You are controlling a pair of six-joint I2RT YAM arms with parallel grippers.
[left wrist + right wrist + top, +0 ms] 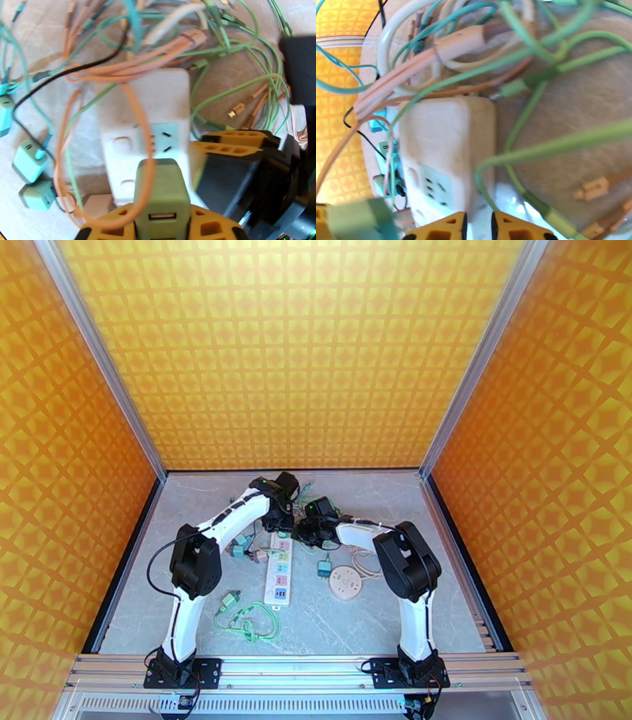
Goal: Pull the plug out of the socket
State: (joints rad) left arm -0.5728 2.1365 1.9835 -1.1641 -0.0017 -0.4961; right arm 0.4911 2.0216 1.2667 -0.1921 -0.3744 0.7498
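A white power strip (279, 571) lies lengthwise at mid table, and both arms meet over its far end. In the left wrist view a green plug (162, 189) with a USB port stands on the strip (142, 106), my left gripper (162, 225) shut on it between yellow fingers. Whether its pins are still in the socket I cannot tell. My right gripper (233, 143) rests shut against the strip's right edge. From the right wrist, the fingertips (513, 229) sit close together at the strip's (446, 138) side, with the green plug (355, 219) at lower left.
Pink, green, teal and white cables (166, 43) tangle over the strip's far end. Teal adapters (29, 162) lie to the strip's left. A round pink socket (345, 583) sits to its right, a coiled green cable (249, 620) near its front end. Orange walls enclose the table.
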